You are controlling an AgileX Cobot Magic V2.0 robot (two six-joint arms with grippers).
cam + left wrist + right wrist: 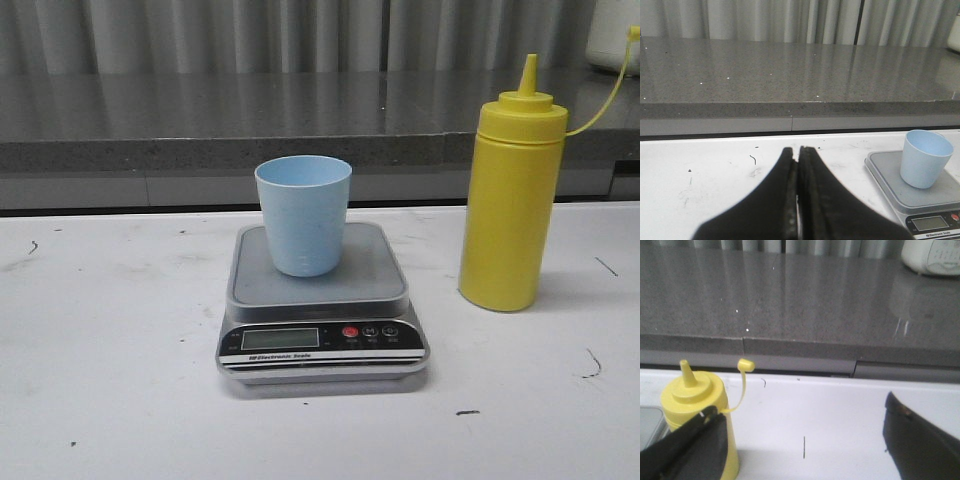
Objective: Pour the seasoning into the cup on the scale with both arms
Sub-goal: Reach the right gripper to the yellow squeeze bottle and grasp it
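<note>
The light-blue cup stands upright on the platform of the silver-grey scale in the middle of the white table. The tall yellow seasoning bottle stands upright to the right of the scale, its cap off the nozzle and hanging on the thin tether. No arm shows in the front view. My left gripper is shut and empty, high over the table to the left of the scale and cup. My right gripper is wide open and empty, with the bottle just beyond one finger.
A grey stone counter runs along the back of the table, with a grey curtain behind it. A white appliance sits on the counter at the far right. Small dark marks dot the white tabletop.
</note>
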